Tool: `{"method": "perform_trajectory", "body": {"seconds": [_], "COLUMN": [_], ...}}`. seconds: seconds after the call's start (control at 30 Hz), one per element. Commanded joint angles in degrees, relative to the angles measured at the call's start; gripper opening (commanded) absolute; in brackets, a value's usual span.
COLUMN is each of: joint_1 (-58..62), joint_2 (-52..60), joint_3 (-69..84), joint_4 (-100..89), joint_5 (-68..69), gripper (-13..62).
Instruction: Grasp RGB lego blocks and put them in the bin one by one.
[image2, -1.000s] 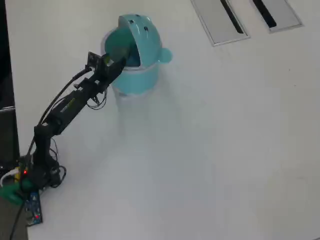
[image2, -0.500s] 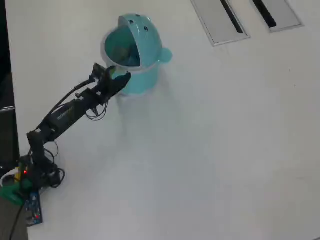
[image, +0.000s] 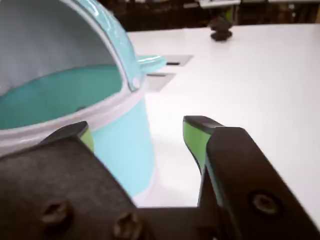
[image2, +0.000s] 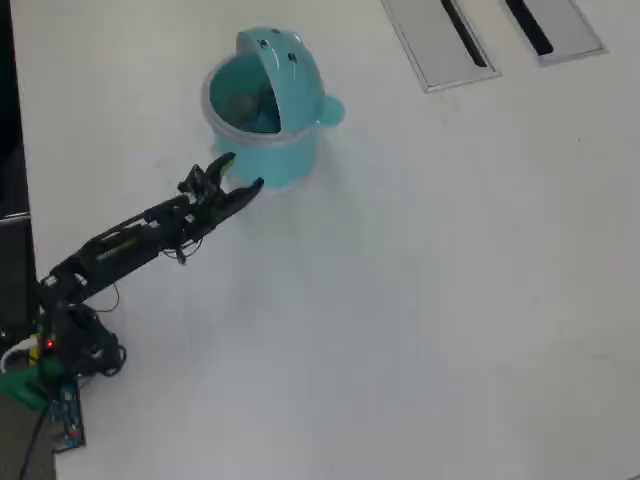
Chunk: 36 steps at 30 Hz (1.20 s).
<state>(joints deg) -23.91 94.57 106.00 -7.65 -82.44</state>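
Arm beside the open bin with nothing in its gripper, and no blocks left out on the table.

The white table (image2: 420, 300) carried only the bin, the arm and a small dark object; two grey inset panels (image2: 490, 30) lay along its far edge near the upper right corner of the overhead view. The teal bin (image2: 262, 110) stood near the far edge toward the upper left corner, its domed lid tipped back and the mouth open. The arm (image2: 120, 250) reached up from the lower left corner, and its gripper (image2: 243, 172) sat just beside the bin's near wall, jaws spread apart with the bin's side and some bare table between them in the wrist view. No red, blue or yellow-green block showed anywhere on the table; the bin's inside was too dim to count them, so the sorting was probably finished or nearly so.
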Motion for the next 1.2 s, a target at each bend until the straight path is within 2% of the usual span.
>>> {"method": "perform_trajectory", "body": {"seconds": [0.0,0.37,0.8,1.17], "joint_1": [0.88,7.38,9.84,14.15], "joint_2": [4.66,14.77,24.87,28.83], "joint_3": [-1.67,13.71,36.39,41.13], "joint_4": [-4.92,-13.97,-26.98,-27.95], "joint_5": [4.13,21.01,31.11,37.62], "gripper": [32.9,32.8,31.2,31.2]}}
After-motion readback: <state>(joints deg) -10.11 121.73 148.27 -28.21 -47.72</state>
